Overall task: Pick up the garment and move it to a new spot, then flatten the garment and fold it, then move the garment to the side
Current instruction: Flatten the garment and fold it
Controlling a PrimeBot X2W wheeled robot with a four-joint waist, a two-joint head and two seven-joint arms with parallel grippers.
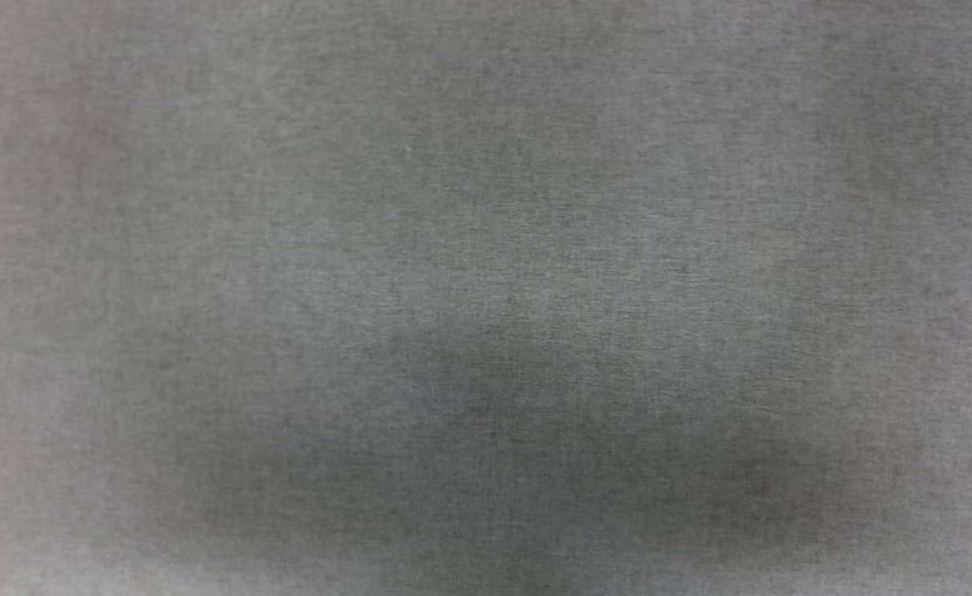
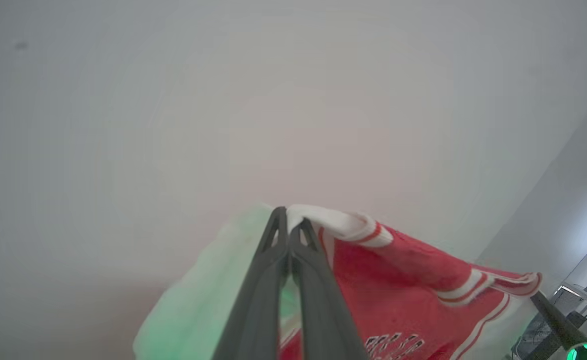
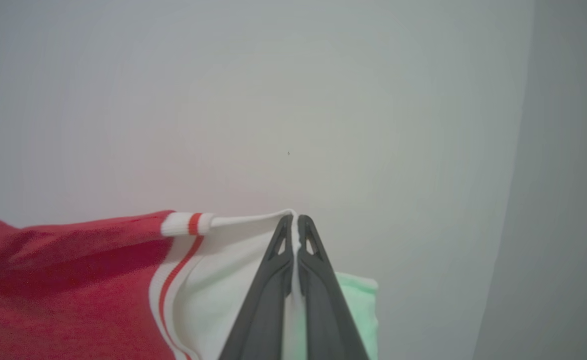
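Note:
In the left wrist view the red jersey garment (image 2: 403, 290) with white sleeves and striped trim hangs stretched out, and my left gripper (image 2: 288, 220) is shut on its white shoulder edge. Black white-outlined letters (image 2: 393, 345) show near the bottom. In the right wrist view my right gripper (image 3: 293, 222) is shut on the other white sleeve edge of the garment (image 3: 73, 290), which spreads away to the left. The right gripper's dark fingertip (image 2: 548, 310) also shows at the lower right of the left wrist view, beyond the far sleeve.
The head view shows only the bare grey cloth-covered table top. Behind the garment in both wrist views stands a plain pale wall (image 3: 293, 100). A wall corner and some grey equipment (image 2: 573, 295) show at the far right of the left wrist view.

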